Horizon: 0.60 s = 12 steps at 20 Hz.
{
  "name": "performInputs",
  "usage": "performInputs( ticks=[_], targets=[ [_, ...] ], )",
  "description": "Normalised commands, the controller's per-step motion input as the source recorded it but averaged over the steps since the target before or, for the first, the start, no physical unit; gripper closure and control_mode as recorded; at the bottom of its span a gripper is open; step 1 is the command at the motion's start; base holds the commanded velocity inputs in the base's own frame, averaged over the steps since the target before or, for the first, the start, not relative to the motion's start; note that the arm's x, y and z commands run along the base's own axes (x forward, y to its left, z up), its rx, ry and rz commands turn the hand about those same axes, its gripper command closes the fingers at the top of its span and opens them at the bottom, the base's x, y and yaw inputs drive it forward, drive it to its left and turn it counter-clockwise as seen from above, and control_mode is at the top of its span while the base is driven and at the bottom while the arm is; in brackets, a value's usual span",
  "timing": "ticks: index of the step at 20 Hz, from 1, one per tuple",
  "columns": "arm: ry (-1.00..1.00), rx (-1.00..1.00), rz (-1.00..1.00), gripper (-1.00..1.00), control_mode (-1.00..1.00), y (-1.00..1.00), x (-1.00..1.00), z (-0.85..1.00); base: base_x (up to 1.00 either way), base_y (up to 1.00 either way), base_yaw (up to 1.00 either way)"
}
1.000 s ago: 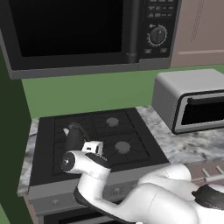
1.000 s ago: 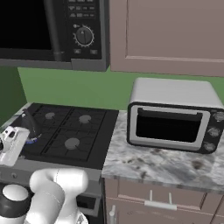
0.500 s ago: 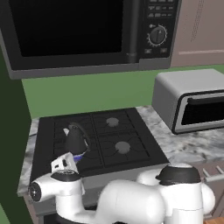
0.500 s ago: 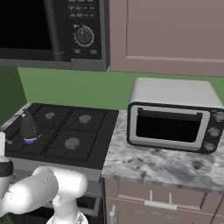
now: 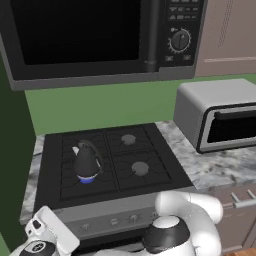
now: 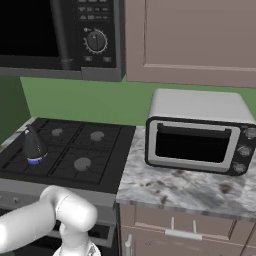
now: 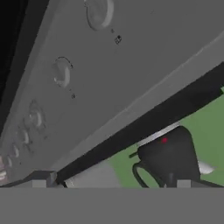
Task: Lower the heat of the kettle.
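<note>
In a rendered kitchen, I am hanging my pincer low at the front left corner of the stove, jaws standing wide apart and gripping nothing. The kettle is sitting on the front left burner, a blue flame glowing under it, so by my reckoning the heat is not yet lowered and a knob is waiting to be turned. The kettle is a dark, smooth cone with a thin arched handle. The grey control panel is carrying a row of round knobs, and the speckled marble counter is bearing a boxy steel toaster oven.
</note>
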Motion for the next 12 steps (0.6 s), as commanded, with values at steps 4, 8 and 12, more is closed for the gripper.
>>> performInputs(
  ticks=[4,8,12],
  targets=[
    [0.02,-0.28,0.23,-1.0,-1.0,0.42,-0.23,-0.35,0.0,0.0,0.0],
    [0.11,-0.29,0.29,-1.0,-1.0,0.33,0.02,-0.29,0.0,0.0,0.0],
    [0.13,-0.27,0.31,-1.0,-1.0,0.04,0.02,-0.57,0.0,0.0,0.0]
  ],
)
